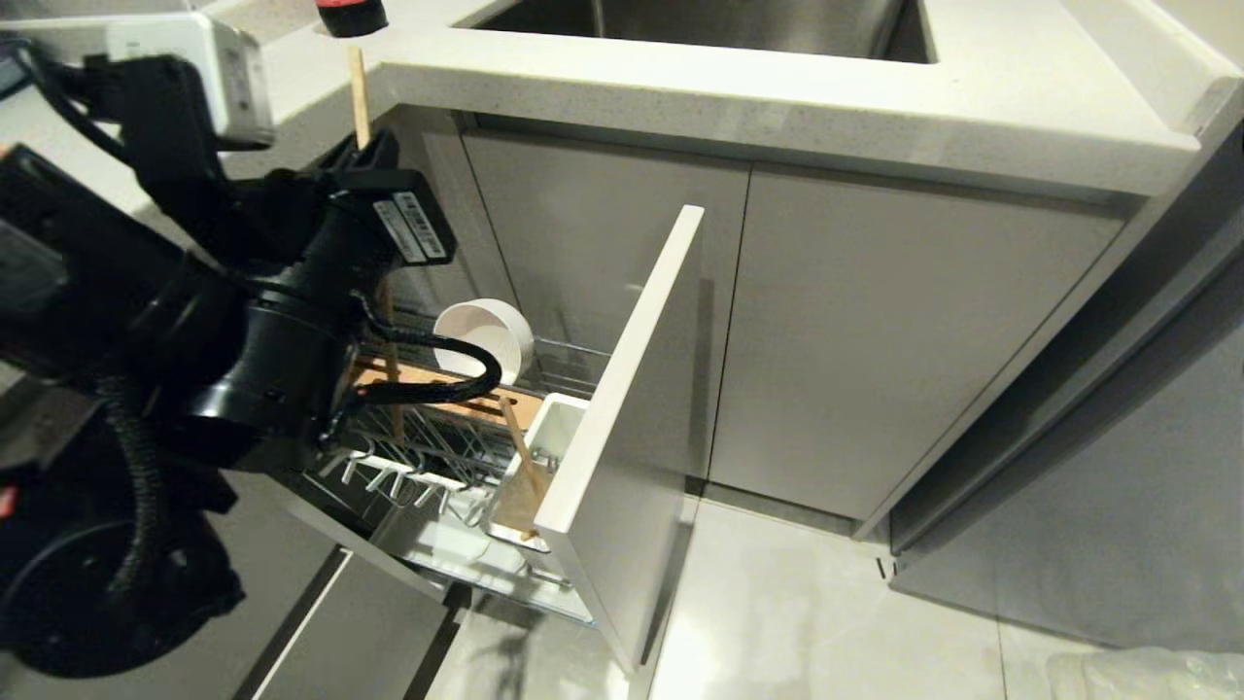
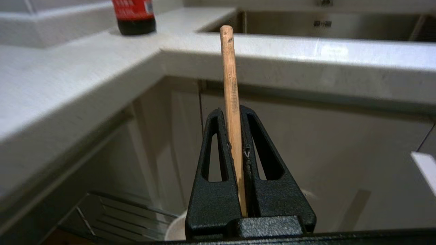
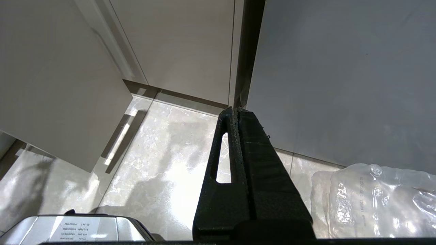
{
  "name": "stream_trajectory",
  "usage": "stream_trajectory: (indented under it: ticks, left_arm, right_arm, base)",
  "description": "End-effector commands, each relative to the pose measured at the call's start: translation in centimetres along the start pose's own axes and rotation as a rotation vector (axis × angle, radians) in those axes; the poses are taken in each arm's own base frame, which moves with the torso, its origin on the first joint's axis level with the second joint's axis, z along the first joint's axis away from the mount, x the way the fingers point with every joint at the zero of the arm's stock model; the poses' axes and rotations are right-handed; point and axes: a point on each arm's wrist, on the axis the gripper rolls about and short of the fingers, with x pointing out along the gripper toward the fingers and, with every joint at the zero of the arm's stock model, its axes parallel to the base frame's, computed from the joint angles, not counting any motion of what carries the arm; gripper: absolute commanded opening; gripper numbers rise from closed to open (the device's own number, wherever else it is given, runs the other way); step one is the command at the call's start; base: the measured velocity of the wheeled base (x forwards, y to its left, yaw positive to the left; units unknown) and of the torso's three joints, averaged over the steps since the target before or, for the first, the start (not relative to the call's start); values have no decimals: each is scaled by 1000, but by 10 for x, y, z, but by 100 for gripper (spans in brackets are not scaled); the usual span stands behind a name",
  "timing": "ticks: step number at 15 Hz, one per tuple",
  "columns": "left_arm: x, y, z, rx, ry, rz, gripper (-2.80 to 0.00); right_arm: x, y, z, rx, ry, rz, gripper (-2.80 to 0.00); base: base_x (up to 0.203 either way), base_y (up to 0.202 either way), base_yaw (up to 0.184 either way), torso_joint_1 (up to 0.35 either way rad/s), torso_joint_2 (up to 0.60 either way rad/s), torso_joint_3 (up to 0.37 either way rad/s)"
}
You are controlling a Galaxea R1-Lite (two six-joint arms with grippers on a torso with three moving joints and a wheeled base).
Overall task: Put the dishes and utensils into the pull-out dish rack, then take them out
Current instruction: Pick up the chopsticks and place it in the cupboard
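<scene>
My left gripper [image 2: 231, 112] is shut on one pale wooden chopstick [image 2: 229, 68], held upright. In the head view that gripper [image 1: 365, 151] is above the back of the pull-out dish rack [image 1: 442, 457], and the chopstick [image 1: 360, 87] runs down through it towards the wooden strip [image 1: 428, 381]. A cream-white bowl [image 1: 483, 335] stands on edge in the rack behind the strip. A second chopstick [image 1: 520, 447] leans in the white utensil cup [image 1: 556, 418] just behind the pale grey front panel [image 1: 632, 408]. My right gripper [image 3: 235, 110] is shut with nothing in it, low over the floor.
The white countertop [image 1: 777, 107] with a steel sink [image 1: 700, 24] overhangs the rack. A dark bottle [image 2: 134, 17] stands at the counter corner. Closed grey cabinet doors [image 1: 904, 340] are to the right. A clear plastic bag [image 3: 374, 200] lies on the tiled floor [image 3: 163, 163].
</scene>
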Motion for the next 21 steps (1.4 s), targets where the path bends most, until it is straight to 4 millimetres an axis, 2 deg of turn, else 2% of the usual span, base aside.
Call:
stream_trajectory:
  ticks: [1, 4, 8, 14, 21]
  left_arm:
    - [7, -15, -28, 34, 51, -8, -280]
    - [11, -27, -54, 45, 98, 0, -280]
    - [13, -36, -76, 47, 116, 17, -280]
    - [12, -38, -99, 77, 155, 32, -280]
    - [17, -33, -116, 103, 187, 55, -280]
  right_arm:
    - [0, 0, 0, -1, -1, 1, -280]
    - [0, 0, 0, -1, 0, 1, -280]
    - [0, 0, 0, -1, -1, 1, -280]
    - [0, 0, 0, -1, -1, 1, -280]
    - [0, 0, 0, -1, 0, 1, -280]
  base:
    - [0, 0, 0, 0, 0, 0]
    - [0, 0, 0, 0, 0, 0]
    - [0, 0, 0, 0, 0, 0]
    - [0, 0, 0, 0, 0, 0]
    - [0, 0, 0, 0, 0, 0]
